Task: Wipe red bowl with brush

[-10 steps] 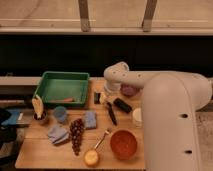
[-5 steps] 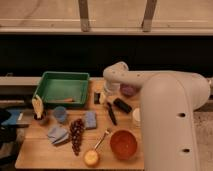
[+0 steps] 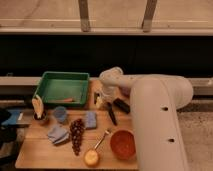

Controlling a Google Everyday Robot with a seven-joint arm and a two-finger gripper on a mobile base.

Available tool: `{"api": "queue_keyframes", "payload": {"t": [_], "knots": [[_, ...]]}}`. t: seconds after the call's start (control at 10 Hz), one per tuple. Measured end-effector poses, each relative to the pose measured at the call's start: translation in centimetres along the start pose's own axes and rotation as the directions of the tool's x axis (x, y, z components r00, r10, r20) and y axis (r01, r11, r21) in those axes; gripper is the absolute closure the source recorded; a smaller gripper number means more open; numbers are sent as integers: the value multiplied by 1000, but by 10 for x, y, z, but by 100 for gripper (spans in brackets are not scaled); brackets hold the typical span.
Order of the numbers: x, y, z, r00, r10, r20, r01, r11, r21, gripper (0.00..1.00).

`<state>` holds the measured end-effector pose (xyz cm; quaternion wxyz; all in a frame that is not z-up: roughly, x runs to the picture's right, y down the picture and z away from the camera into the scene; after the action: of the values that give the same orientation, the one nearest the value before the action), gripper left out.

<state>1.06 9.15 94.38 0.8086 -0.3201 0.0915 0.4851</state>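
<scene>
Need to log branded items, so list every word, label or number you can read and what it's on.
No readable text anywhere in this view.
The green tray, the red bowl, the brush and the white arm: plain, with no print to make out.
The gripper, just right of the tray and behind the brush: no marking visible.

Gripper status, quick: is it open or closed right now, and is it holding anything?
Gripper: open, holding nothing, low beside the far end of the brush, which lies on the wooden table.
</scene>
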Motion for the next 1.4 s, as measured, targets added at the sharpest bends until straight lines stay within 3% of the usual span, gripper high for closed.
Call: {"api": "queue_keyframes", "payload": {"t": [0.6,0.7,0.9,1.0,1.2,1.4], "knots": [[3,-3,-7,1000,4,-3,-4,1000,3,93],[3,-2,-7,1000,2,-5,-2,1000,1,99],[3,1,-7,1000,-1,-5,1,1000,0,100],[1,-1,-13,1000,7,24,-7,1000,2,100],[-1,-8,-35,996,19,89,-20,1000,15,100],[-11,-12,-75,987,21,156,-27,999,36,100]]}}
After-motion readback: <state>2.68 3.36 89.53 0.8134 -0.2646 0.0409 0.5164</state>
